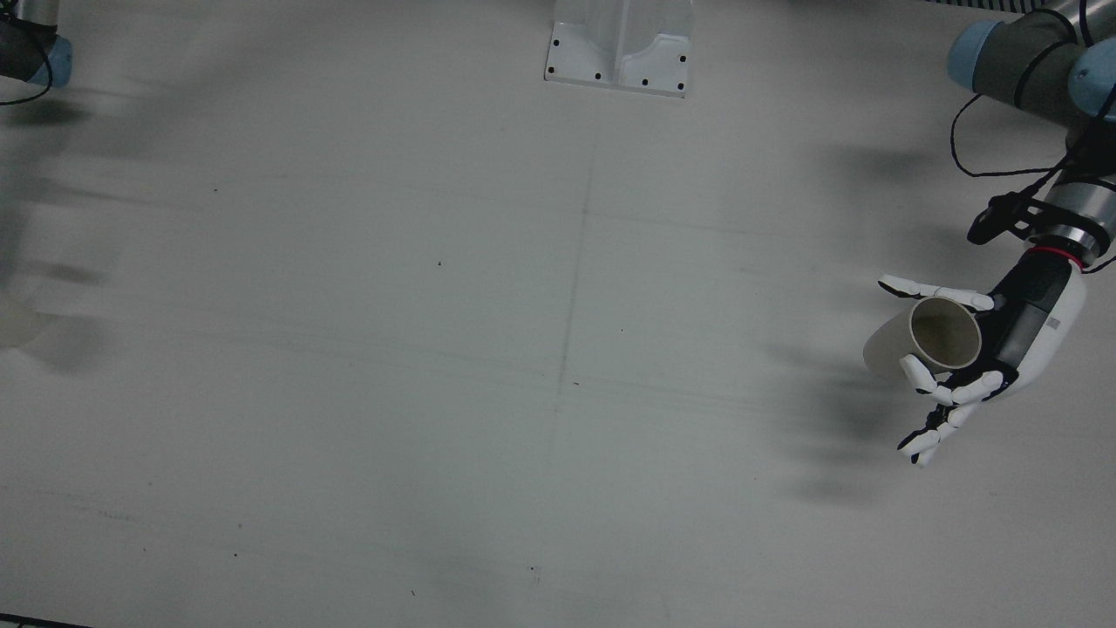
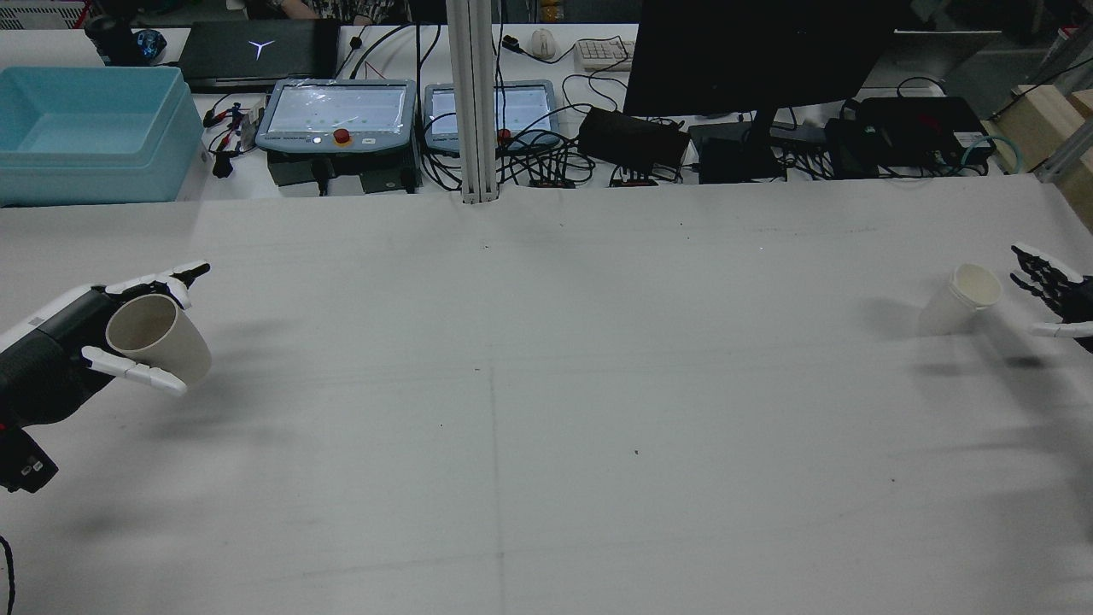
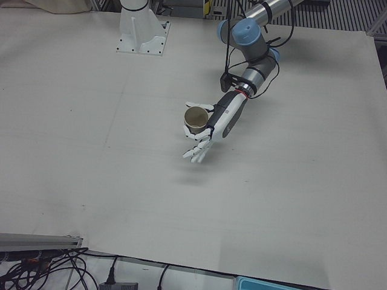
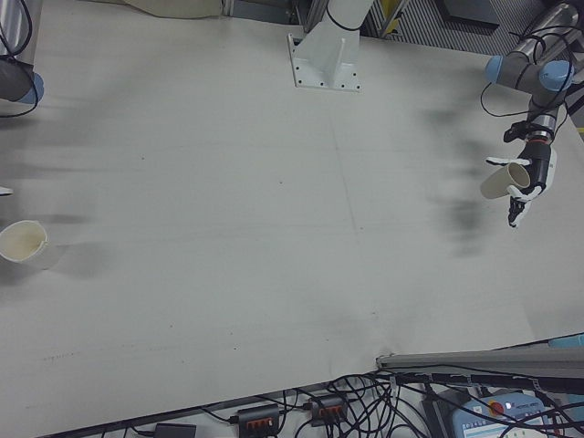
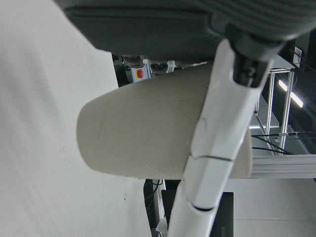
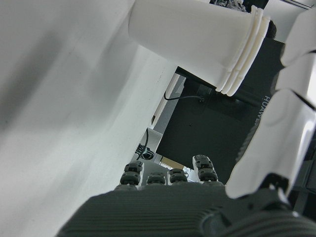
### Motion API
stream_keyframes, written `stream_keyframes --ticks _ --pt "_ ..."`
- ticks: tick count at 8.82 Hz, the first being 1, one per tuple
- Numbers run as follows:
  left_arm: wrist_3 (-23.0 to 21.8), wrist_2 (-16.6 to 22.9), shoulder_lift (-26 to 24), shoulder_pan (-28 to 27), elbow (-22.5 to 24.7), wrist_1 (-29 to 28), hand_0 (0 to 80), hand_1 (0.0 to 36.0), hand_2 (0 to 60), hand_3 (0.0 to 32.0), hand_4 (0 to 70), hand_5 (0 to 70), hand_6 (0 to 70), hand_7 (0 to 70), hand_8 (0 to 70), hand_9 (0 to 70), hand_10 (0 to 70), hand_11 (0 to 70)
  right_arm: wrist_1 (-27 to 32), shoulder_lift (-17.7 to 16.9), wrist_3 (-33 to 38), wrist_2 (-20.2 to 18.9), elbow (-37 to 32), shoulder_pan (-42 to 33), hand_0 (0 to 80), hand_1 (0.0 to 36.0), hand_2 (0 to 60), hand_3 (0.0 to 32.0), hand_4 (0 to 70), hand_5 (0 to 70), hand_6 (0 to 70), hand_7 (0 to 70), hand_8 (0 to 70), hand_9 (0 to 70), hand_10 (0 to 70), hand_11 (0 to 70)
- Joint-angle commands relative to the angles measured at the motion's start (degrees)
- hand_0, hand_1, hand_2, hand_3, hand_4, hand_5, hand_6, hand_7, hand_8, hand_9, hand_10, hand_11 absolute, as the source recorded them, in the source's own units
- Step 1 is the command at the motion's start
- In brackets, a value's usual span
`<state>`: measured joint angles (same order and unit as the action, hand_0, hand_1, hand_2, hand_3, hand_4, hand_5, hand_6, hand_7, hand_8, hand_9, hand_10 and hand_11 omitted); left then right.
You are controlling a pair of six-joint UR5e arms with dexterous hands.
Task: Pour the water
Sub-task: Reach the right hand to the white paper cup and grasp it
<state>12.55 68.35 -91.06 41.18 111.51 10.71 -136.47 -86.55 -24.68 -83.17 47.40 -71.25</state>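
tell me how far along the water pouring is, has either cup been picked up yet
Early. Done: the left hand has the tan paper cup lifted off the table and upright. In hand: the right hand is open beside the white cup, not gripping it. Left: grasping the white cup, bringing the cups together, and pouring.

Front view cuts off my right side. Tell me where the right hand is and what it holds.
Observer: In the rear view, the right hand is open near the table's edge and holds nothing.
Operator: Find the second cup.
Observer: A white cup sits on the table just beside that hand, untouched.
Operator: Check whether the left cup is lifted.
Observer: In the left-front view, the left hand holds the paper cup clear of the table, with its shadow on the surface below.
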Motion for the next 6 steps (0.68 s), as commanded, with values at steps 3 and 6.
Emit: stream_keyframes --ticks 3,6 --pt "-0.1 -0.1 0.1 0.0 -0.2 0.0 80.0 29.6 0.0 0.0 33.5 70.0 6.9 15.1 5.5 4.2 0.0 2.8 -0.5 3.6 -1.6 0.5 -0.8 3.1 47.8 15.5 11.4 0.0 5.7 14.6 3.0 9.3 2.7 2.2 6.0 10.3" --pt "-1.4 -0.1 0.6 0.1 -0.4 -0.1 80.0 28.9 0.0 0.0 32.6 70.0 6.8 14.8 5.4 4.1 0.0 2.7 -0.9 3.8 -2.0 7.8 -0.8 10.0 48.5 16.4 11.8 0.0 6.4 14.9 3.7 10.2 3.2 3.2 6.5 11.0"
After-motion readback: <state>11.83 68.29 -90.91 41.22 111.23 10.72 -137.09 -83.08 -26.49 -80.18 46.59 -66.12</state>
